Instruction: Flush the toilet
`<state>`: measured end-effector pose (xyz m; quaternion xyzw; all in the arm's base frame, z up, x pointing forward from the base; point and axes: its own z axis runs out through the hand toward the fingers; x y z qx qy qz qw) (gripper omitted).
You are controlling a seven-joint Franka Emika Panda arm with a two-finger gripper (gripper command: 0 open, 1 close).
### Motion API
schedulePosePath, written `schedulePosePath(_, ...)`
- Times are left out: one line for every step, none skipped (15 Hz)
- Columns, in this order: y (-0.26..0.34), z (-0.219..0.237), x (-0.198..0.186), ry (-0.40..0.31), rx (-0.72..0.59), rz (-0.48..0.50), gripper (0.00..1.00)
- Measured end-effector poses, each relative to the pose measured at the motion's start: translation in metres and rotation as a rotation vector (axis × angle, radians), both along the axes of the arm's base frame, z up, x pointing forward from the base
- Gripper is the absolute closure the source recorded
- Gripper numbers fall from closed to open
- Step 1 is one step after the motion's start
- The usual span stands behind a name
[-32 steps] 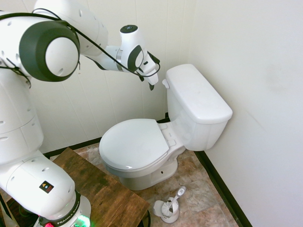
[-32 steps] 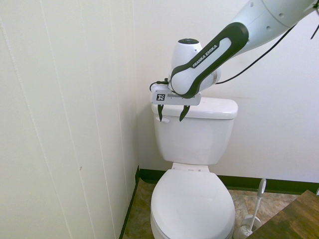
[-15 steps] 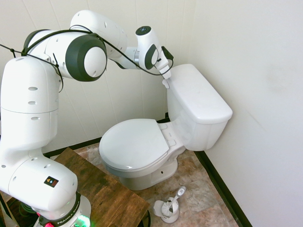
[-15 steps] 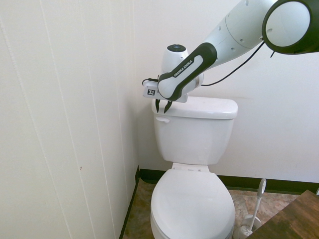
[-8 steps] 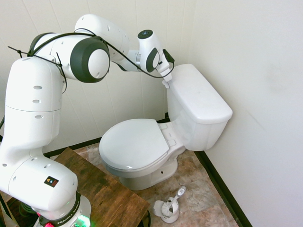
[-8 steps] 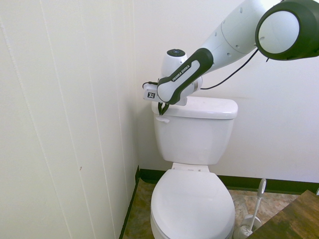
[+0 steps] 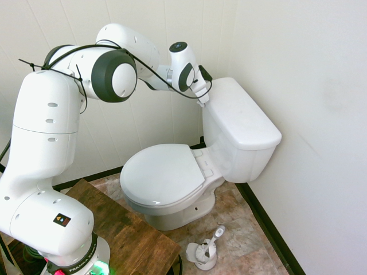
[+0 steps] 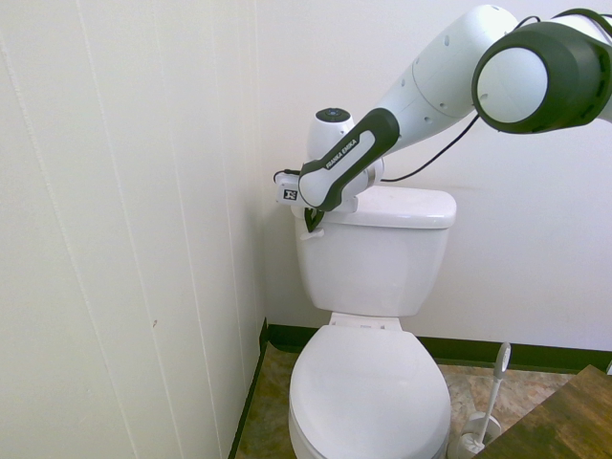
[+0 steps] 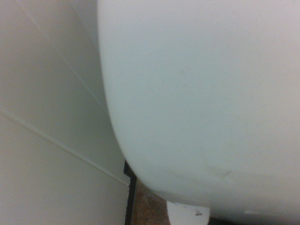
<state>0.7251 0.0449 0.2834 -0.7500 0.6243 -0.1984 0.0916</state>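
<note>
The toilet (image 7: 215, 143) stands in the corner, its seat lid (image 8: 368, 392) down and its tank (image 8: 373, 268) at the back, near the wall (image 7: 309, 103). The small flush lever (image 8: 316, 234) sits high on the tank's front, close under the tank lid (image 8: 411, 208), at the end by the panelled wall (image 8: 124, 239). The fingers (image 8: 310, 229) are brought together with nothing visible between them, their tips just above or touching the lever; I cannot tell which.

The toilet itself should be heavy, hard and slick, and needs no grip. Only the lever has to move: it is likely light, with a mild spring and a short swing. It wants no pinching; a downward push near its free end, away from the pivot, should give the best leverage. Glossy and narrow, it could let the tips slide off, and a sideways shove or a push past its stop might crack it. The flush seems still to be done.
</note>
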Motion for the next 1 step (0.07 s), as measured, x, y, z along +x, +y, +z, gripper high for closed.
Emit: schedulePosePath(0.0003,-0.0001,0.0016,0.006,-0.002,-0.001,1.0)
